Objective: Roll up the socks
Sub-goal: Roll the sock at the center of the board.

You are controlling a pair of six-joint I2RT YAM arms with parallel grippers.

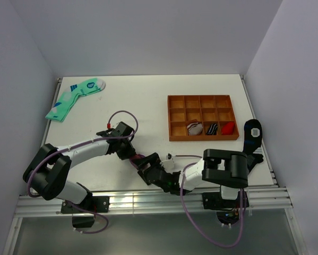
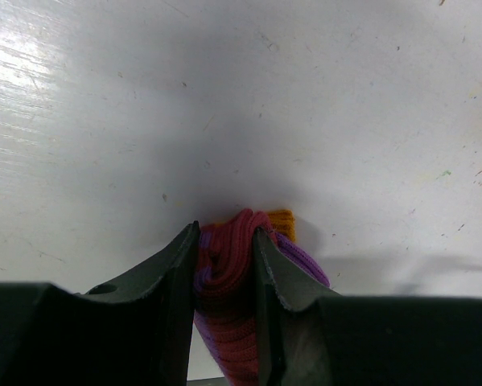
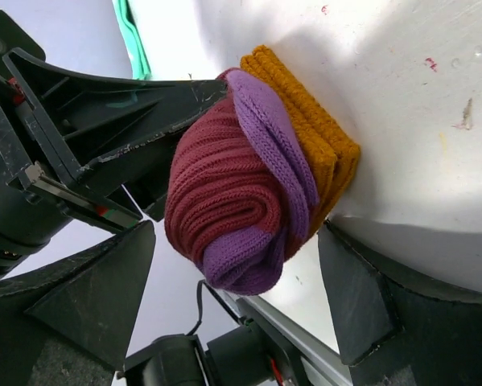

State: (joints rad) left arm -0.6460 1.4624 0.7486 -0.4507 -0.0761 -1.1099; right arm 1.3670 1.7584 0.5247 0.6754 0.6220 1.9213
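The socks (image 3: 232,193) are a tight maroon-red roll with purple toe and heel bands and an orange-mustard cuff (image 3: 321,145) lying against the table. My left gripper (image 2: 226,241) is shut on the socks (image 2: 228,265), its two fingers pinching the maroon knit. My right gripper (image 3: 236,233) is open, its fingers (image 3: 96,297) standing wide on either side of the roll without touching it. In the top view the left gripper (image 1: 131,153) and right gripper (image 1: 148,169) meet near the table's front, and the socks (image 1: 139,158) barely show between them.
An orange compartment tray (image 1: 203,103) at the right holds a few rolled socks. Mint-green socks (image 1: 74,98) lie at the back left. A black sock with a white patch (image 1: 252,133) lies right of the tray. The table's front rail runs just in front of the grippers.
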